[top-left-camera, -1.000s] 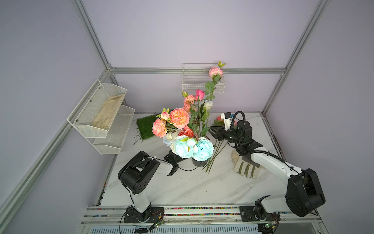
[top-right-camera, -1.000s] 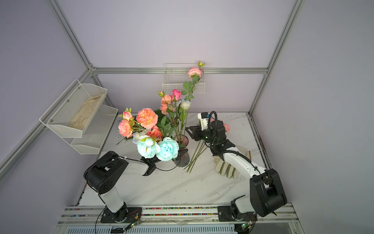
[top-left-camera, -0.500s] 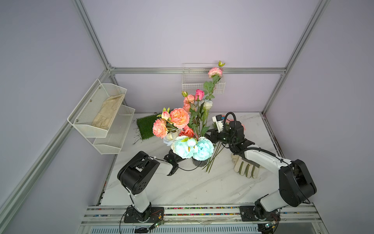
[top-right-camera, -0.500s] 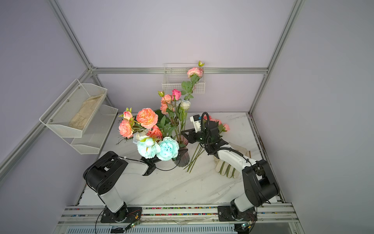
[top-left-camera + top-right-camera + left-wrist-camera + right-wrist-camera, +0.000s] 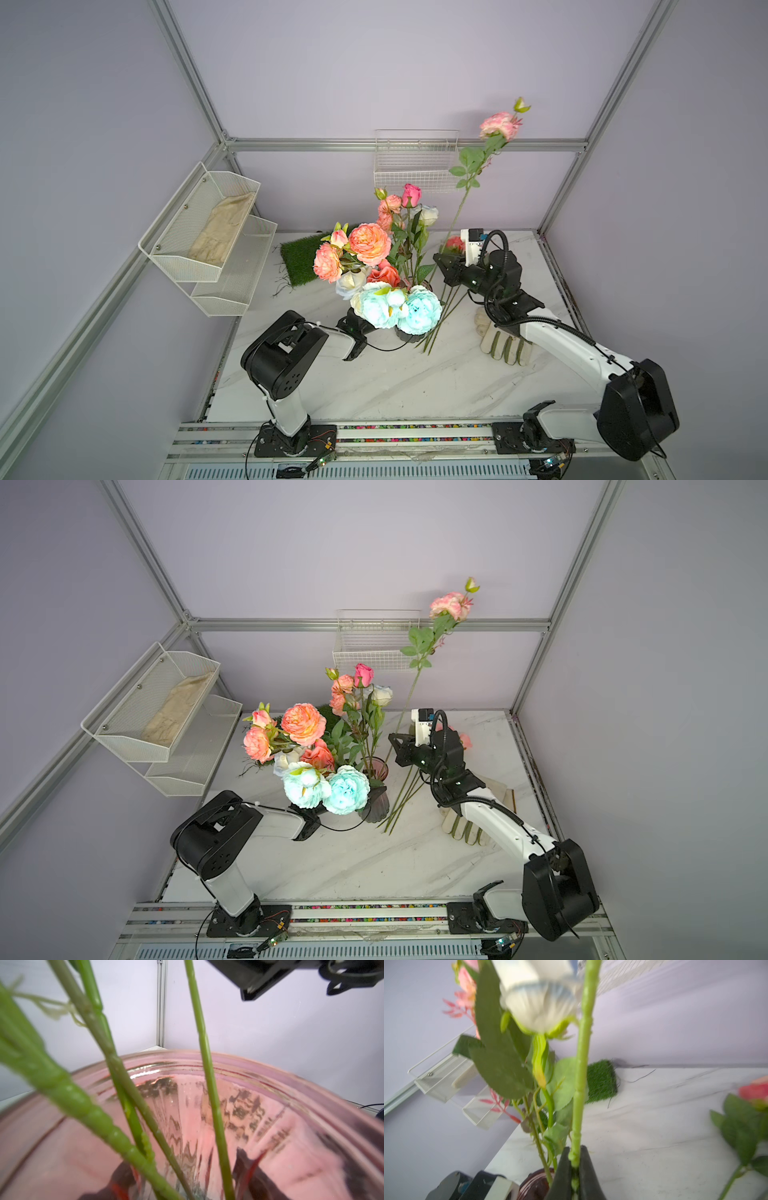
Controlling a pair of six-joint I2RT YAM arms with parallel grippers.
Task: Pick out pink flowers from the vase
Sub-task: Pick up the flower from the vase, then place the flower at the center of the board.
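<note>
Overhead, in both top views, the right gripper [image 5: 440, 264] pinches the long stem of the tallest pink flower [image 5: 498, 124]. The flower's head stands high above the bouquet and its foot sits inside the vase [image 5: 380, 771]. The left gripper [image 5: 352, 327], mostly hidden under the blue peonies [image 5: 422, 309], appears clamped on the vase's lower body.

The lift likely goes best drawn slowly along the stem's own slant, with the vase kept pinned so it cannot tip.

From the left wrist view, that thin stem [image 5: 211, 1088] drops into the vase's pink glass mouth, with the right gripper just above it.

From the right wrist view, the black jaws sit closed flat on the stem, just above the vase. A white rose [image 5: 537, 997] and its leaves crowd close beside the stem and could snag.
</note>
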